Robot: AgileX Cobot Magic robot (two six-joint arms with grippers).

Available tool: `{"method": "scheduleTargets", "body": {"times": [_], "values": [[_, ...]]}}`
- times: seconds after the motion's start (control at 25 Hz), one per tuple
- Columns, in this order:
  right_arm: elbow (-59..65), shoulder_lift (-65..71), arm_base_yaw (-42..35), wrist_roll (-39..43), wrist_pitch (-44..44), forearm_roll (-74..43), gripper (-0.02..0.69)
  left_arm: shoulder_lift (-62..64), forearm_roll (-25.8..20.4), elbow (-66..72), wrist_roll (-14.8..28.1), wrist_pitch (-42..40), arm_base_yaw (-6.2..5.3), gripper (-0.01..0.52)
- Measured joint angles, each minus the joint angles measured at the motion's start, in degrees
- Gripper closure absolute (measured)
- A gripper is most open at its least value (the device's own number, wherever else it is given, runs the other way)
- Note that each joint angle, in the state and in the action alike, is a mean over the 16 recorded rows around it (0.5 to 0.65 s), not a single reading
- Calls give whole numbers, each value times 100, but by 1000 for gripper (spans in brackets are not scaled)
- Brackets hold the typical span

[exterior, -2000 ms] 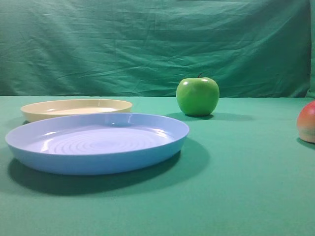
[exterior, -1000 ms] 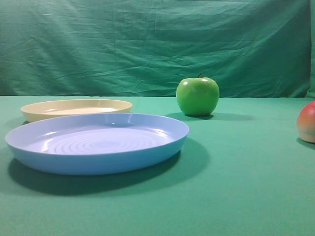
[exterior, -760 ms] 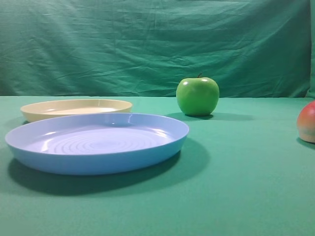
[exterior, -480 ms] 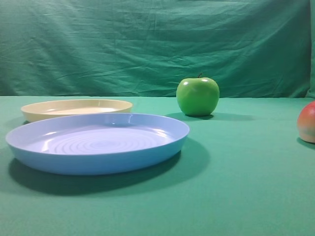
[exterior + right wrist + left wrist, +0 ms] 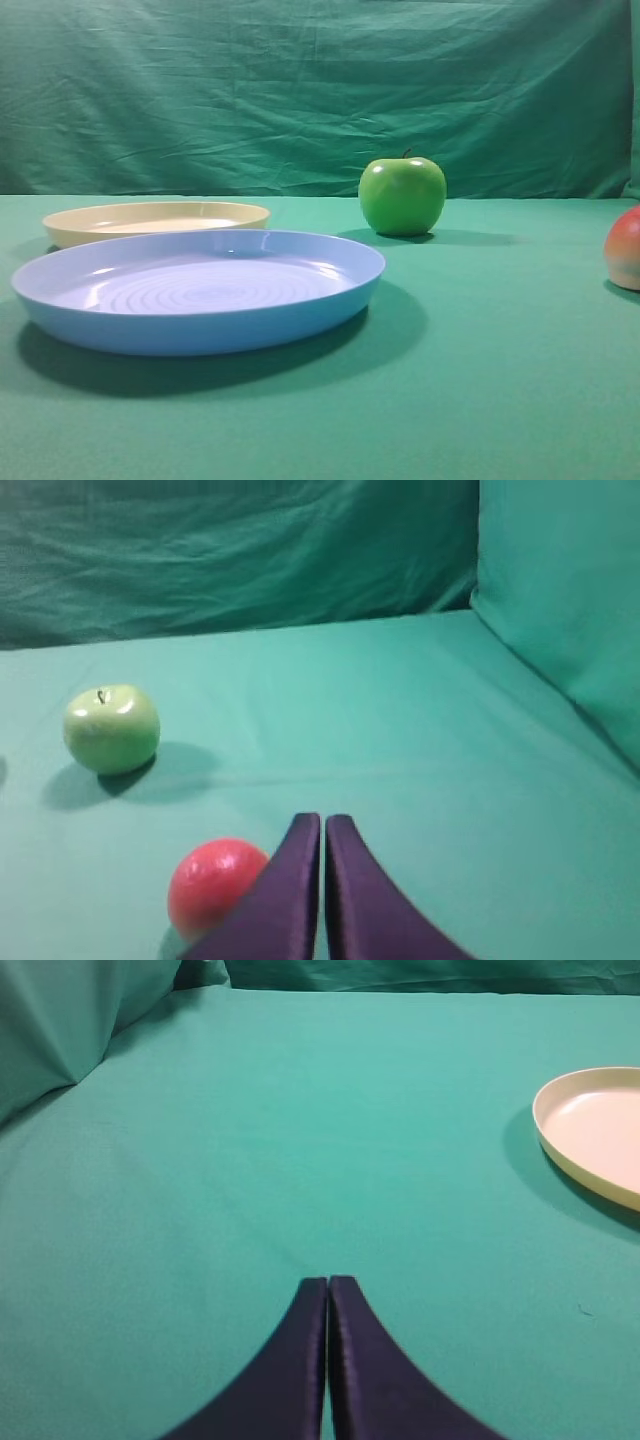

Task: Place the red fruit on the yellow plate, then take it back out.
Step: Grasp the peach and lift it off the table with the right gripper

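The red fruit (image 5: 624, 248) rests on the green cloth at the far right edge of the exterior view, cut off by the frame. In the right wrist view the red fruit (image 5: 212, 885) lies just left of my right gripper (image 5: 322, 820), which is shut and holds nothing. The yellow plate (image 5: 155, 221) sits at the back left, behind the blue plate; in the left wrist view the yellow plate (image 5: 596, 1131) shows at the right edge. My left gripper (image 5: 327, 1281) is shut over bare cloth, well left of that plate. Neither arm shows in the exterior view.
A large light-blue plate (image 5: 198, 290) stands in front of the yellow one. A shiny green apple (image 5: 402, 196) sits mid-table toward the back; the green apple (image 5: 111, 728) also appears beyond the red fruit. Draped green cloth rises behind and at both sides.
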Motion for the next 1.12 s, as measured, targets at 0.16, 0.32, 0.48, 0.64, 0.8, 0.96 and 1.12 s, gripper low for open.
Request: {"method": "scheduleTargets", "body": {"times": [0.16,0.32,0.48,0.64,0.8,0.96,1.12], "values": [[-509,405,0,-234,338,308,665,0,0,0,0,0,0,514],[-1032,1090,0,-536,806,751,665,0,0,0,0,0,0,514],[-1561,2018,0,-853,1389,1234,665,0,0,0,0,0,0,514],[-2102,3028,0,-1198,2036,1620,665,0,0,0,0,0,0,514],[-2604,4010,47,-1424,2542,1745,665,0,0,0,0,0,0,514],[-2980,4891,206,-1533,2811,1577,665,0,0,0,0,0,0,514],[-3214,5650,399,-1573,2852,1294,662,0,0,0,0,0,0,514]]}}
